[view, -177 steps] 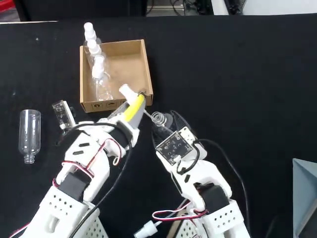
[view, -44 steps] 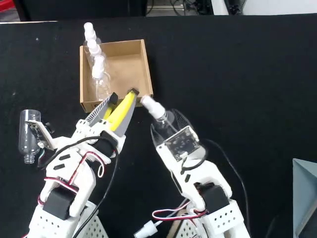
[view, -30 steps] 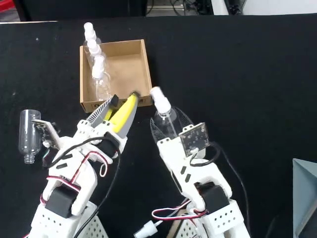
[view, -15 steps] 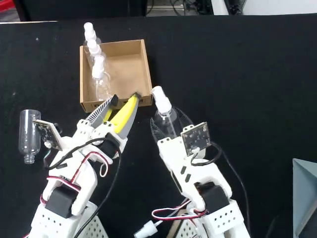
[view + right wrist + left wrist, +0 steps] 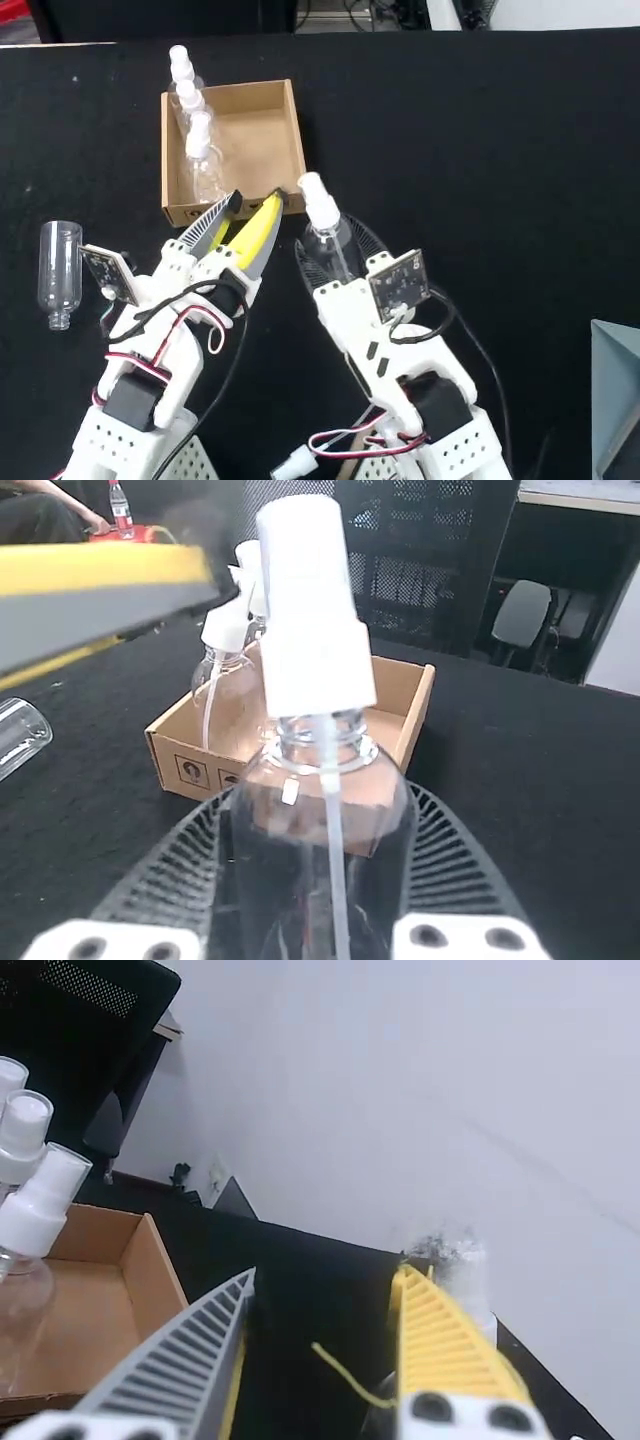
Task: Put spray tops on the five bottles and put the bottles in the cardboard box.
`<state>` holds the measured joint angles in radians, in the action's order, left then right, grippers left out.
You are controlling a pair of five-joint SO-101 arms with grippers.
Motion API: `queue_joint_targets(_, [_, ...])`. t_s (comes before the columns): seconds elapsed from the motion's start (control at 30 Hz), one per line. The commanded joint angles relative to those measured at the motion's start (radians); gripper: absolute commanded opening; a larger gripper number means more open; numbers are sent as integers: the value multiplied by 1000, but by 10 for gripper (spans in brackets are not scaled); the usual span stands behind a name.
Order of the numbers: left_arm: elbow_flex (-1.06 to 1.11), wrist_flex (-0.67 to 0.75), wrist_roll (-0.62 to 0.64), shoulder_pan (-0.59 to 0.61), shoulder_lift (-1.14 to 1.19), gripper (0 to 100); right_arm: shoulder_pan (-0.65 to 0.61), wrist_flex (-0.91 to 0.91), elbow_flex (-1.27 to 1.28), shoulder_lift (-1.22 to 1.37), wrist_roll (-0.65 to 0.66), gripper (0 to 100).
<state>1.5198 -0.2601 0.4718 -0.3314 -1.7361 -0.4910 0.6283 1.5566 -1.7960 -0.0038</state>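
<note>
right jaws: clamped on capped bottle (image 5: 327, 240), just beside cardboard box (image 5: 298, 135) corner | left jaws: spread, empty, near box front | box: three topped bottles (image 5: 203, 160) | tabletop (image 5: 480, 150): uncapped bottle (image 5: 58, 270) lying

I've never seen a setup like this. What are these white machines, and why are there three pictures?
Those are two small robot arms at a black table. One picture looks down from above; the other two come from cameras on each arm's wrist. The left gripper is open and empty. The right gripper holds a clear bottle with a spray top on it. Three more topped bottles stand in the cardboard box; one bottle without a top lies on the table.
</note>
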Motion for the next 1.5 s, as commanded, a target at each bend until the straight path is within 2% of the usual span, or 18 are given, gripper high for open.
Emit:
queue_joint_targets(0.0, [-15, 25, -11, 1, -9, 198, -17, 5, -81, -117, 2, 117])
queue_joint_targets(0.2, [-13, 23, -15, -30, -8, 198, -95, 52, -81, -117, 6, 117])
queue_joint_targets(0.27, [-12, 21, -51, -56, -8, 198, -109, 69, -81, -117, 40, 117])
queue_joint_targets(0.47, [4, 20, -75, -97, -8, 198, -103, 75, -71, -117, 72, 117])
queue_joint_targets(0.6, [-5, -32, -80, -122, -12, 198, -103, 112, -79, -117, 72, 117])
queue_joint_targets(0.77, [2, -41, -137, -157, -14, 198, -101, 120, -74, -117, 72, 117])
queue_joint_targets(1.07, [4, -43, -137, -170, -9, 198, -95, 124, -71, -117, 72, 117])
queue_joint_targets(1.3, [4, -43, -132, -171, -9, 198, -25, 121, -71, -117, 66, 117])
queue_joint_targets(1.47, [7, -75, -137, -228, -11, 198, -25, 121, -70, -117, 64, 117])
